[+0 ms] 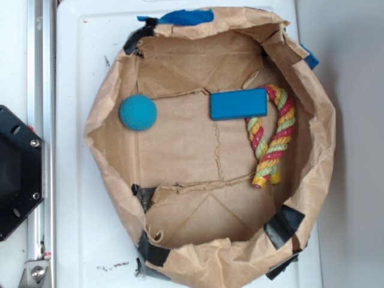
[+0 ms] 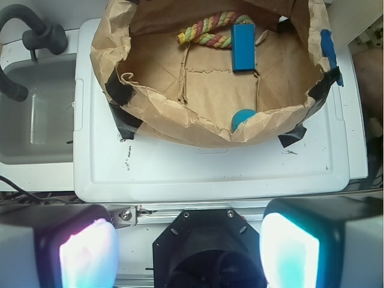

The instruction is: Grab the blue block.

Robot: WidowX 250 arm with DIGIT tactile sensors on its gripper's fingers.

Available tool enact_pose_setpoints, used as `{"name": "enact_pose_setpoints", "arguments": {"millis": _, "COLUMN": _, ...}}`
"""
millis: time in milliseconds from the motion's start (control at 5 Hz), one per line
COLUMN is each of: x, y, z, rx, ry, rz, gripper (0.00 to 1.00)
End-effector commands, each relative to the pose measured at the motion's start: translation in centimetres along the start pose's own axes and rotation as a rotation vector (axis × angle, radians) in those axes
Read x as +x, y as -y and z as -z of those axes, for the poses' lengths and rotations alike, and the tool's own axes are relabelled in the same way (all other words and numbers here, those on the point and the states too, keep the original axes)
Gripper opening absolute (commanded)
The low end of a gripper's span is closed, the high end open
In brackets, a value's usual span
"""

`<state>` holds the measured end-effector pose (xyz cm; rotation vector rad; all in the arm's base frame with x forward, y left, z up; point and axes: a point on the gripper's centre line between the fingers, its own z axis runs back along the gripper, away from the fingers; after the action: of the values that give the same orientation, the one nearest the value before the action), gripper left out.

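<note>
The blue block (image 1: 239, 104) lies inside a rolled-down brown paper bag (image 1: 108, 96), toward its right side and partly on top of a rope. In the wrist view the blue block (image 2: 243, 47) sits far ahead at the top, inside the bag (image 2: 180, 129). My gripper (image 2: 189, 252) is open, its two glowing pads (image 2: 87, 255) wide apart at the bottom edge with nothing between them. It hovers above the robot base, well short of the bag. The gripper does not show in the exterior view.
A fuzzy teal ball (image 1: 138, 112) rests at the bag's left side, half hidden behind the near rim in the wrist view (image 2: 243, 117). A multicoloured rope (image 1: 271, 137) curls by the block. Blue tape scraps (image 1: 180, 17) mark the rim. Black base (image 1: 15, 174); sink (image 2: 36, 108).
</note>
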<state>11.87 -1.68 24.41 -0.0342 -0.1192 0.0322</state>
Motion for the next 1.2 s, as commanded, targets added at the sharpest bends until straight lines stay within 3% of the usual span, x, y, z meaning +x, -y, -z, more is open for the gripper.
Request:
{"name": "enact_pose_setpoints", "arguments": {"millis": 0, "x": 0.0, "y": 0.0, "z": 0.0, "rx": 0.000, "ry": 0.000, "rz": 0.000, "gripper": 1.00}}
{"name": "enact_pose_setpoints", "arguments": {"millis": 400, "x": 8.1, "y": 0.8, "z": 3.2, "rx": 0.122, "ry": -0.015, "rz": -0.042, "gripper": 1.00}}
{"name": "enact_pose_setpoints", "arguments": {"millis": 600, "x": 10.2, "y": 0.0, "z": 4.4, "rx": 0.135, "ry": -0.006, "rz": -0.028, "gripper": 1.00}}
{"name": "enact_pose_setpoints", "arguments": {"millis": 1000, "x": 13.3, "y": -2.6, "z": 8.4, "rx": 0.108, "ry": 0.020, "rz": -0.019, "gripper": 1.00}}
